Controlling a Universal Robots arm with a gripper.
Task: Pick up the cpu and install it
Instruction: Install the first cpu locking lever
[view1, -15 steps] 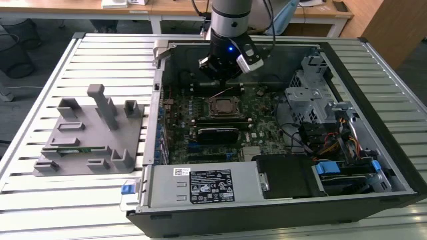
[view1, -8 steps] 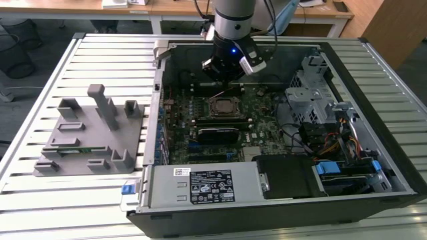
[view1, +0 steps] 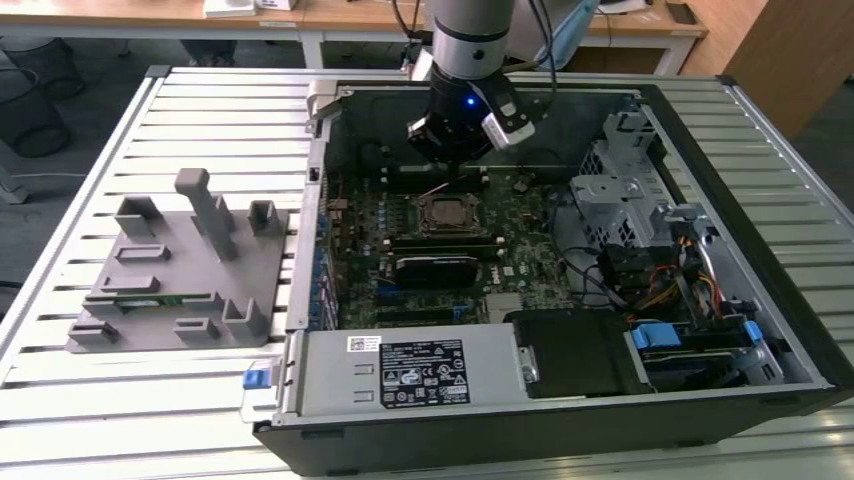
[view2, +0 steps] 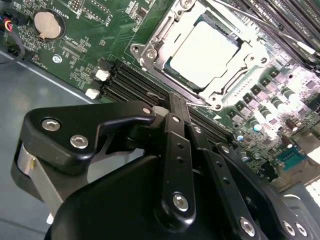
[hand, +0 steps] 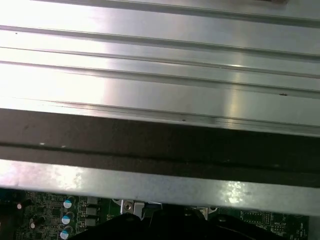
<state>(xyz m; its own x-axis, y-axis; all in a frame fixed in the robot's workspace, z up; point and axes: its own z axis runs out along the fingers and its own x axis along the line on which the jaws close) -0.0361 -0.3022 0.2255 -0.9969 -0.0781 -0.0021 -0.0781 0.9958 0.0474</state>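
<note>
The cpu (view2: 202, 52), a pale silver square, lies flat inside the metal frame of the motherboard socket (view1: 447, 212). My gripper (view1: 449, 152) hangs inside the open computer case (view1: 310, 200), a little behind the socket and above the board. In the second wrist view the black fingers (view2: 176, 145) of the gripper (view2: 172, 102) stand pressed together with nothing between them, and the cpu lies just beyond their tips, apart from them.
A grey fixture block (view1: 187, 270) stands on the slatted table (view1: 80, 400) at the exterior view's left. Inside the case are a power supply (view1: 400, 370), a metal drive cage (view1: 627, 190) and loose cables (view1: 667, 290). The case wall (hand: 160, 150) shows in the first wrist view.
</note>
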